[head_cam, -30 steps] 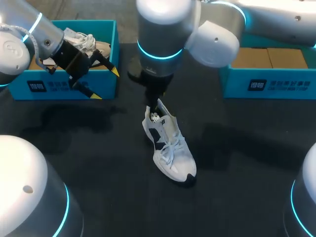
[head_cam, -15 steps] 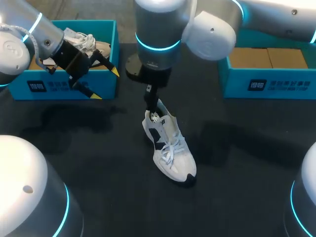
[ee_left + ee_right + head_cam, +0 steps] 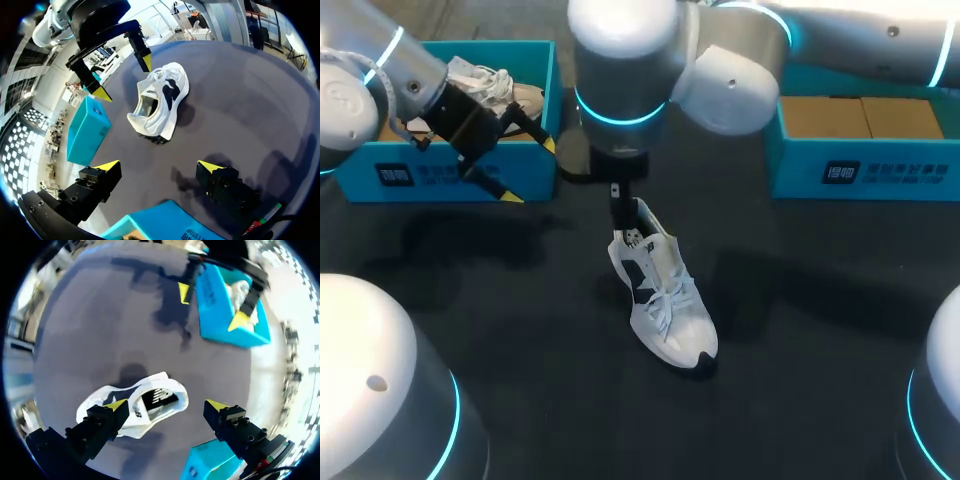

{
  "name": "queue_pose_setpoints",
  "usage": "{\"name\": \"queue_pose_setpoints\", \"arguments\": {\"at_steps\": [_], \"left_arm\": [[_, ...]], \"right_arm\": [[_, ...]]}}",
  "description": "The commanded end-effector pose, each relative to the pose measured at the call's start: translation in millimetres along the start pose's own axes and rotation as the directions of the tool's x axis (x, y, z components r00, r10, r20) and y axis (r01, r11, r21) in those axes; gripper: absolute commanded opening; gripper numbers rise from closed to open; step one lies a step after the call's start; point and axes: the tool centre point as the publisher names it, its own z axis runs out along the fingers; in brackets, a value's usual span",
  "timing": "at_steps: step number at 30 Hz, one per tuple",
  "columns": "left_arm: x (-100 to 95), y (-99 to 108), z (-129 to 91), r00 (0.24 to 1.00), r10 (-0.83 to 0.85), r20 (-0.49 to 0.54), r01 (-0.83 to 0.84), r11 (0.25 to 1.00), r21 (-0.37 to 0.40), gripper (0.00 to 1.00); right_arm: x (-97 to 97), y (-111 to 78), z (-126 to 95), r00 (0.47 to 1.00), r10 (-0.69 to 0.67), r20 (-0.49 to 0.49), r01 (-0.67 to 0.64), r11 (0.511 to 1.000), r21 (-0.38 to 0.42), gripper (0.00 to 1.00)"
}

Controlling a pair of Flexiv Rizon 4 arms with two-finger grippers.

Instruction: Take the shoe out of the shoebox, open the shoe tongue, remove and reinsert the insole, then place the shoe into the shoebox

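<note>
The white sneaker point(image 3: 665, 295) stands on its sole on the black bench point(image 3: 800, 330), outside both boxes, so the taking-out seems done; the step in hand is, I judge, the tongue and the insole. The right tool point(image 3: 166, 405) hangs open just above the heel opening and holds nothing; the insole point(image 3: 156, 401) lies inside the shoe, under this tool. The left tool point(image 3: 159, 166) is open and empty too; the sneaker is well ahead of it, and a turquoise shoebox point(image 3: 450, 175) is close beside it. Next, one tool should probably steady the shoe while the other pulls the tongue forward; the light sneaker could tip or slide.
</note>
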Motion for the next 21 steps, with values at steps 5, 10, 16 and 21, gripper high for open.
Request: {"name": "queue_pose_setpoints", "arguments": {"at_steps": [5, 10, 16, 21], "left_arm": [[9.5, 8, -18, 1.000, -0.016, 0.002, 0.016, 1.000, 0.018, 1.00], [10.3, 11, -23, 0.999, -0.031, -0.007, 0.031, 0.999, 0.018, 1.00], [10.1, 11, -24, 0.999, -0.031, -0.010, 0.031, 0.999, 0.019, 1.00], [10.1, 11, -24, 0.999, -0.031, -0.010, 0.031, 0.999, 0.019, 1.00]], "right_arm": [[-10.0, -0.2, 11, 0.982, -0.186, 0.033, 0.186, 0.983, -0.006, 1.00], [-24.0, -3.2, 23, 0.965, -0.261, 0.006, 0.261, 0.965, -0.019, 1.00], [-24.0, -3.2, 23, 0.965, -0.261, 0.006, 0.261, 0.965, -0.019, 1.00], [-24.0, -3.2, 23, 0.965, -0.261, 0.006, 0.261, 0.965, -0.019, 1.00]]}}
